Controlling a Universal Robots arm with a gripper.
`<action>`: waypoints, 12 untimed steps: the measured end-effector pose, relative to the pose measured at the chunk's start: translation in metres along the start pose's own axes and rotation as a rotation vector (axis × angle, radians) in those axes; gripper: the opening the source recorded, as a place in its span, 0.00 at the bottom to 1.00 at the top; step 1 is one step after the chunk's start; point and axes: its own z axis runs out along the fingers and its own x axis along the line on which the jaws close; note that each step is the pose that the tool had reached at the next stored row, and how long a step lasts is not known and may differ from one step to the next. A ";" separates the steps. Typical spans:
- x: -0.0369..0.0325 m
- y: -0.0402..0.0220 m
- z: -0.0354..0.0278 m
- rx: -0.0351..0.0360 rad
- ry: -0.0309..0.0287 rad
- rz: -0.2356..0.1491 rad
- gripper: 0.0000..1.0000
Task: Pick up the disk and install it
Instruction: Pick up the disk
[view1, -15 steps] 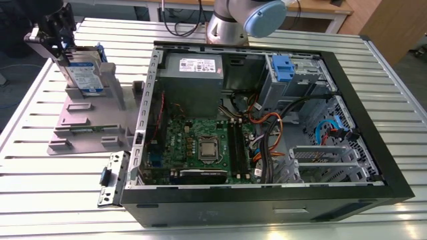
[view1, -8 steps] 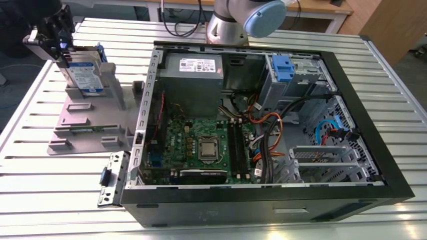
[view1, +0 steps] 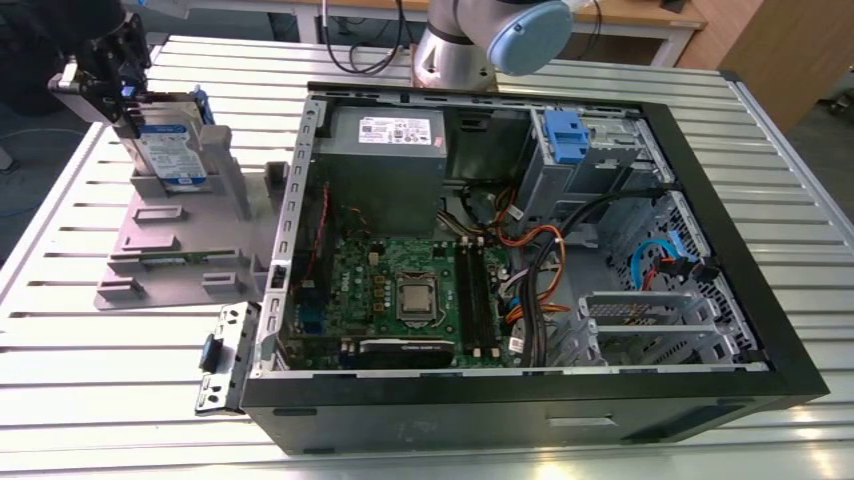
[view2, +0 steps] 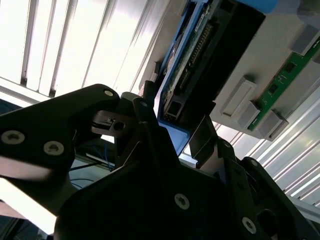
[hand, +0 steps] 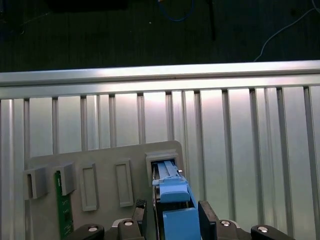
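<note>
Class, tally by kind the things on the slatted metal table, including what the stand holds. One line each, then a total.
Open computer case: 1
Grey stand: 1
Disk, upright in the stand: 1
Green circuit strip lying on the stand: 1
Loose metal bracket beside the case: 1
Total: 5

Black metal gripper (view2: 172, 120) straddles the blue-framed flat disk (view2: 200, 55) — connector edge showing — seated in a grey plastic stand (view2: 272, 40).
</note>
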 end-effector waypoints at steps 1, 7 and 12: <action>0.0000 0.0000 0.0001 0.0001 -0.0001 0.000 0.53; 0.0000 0.0000 0.0003 0.0003 -0.0002 0.000 0.53; 0.0000 0.0000 0.0003 0.0002 -0.0001 0.000 0.38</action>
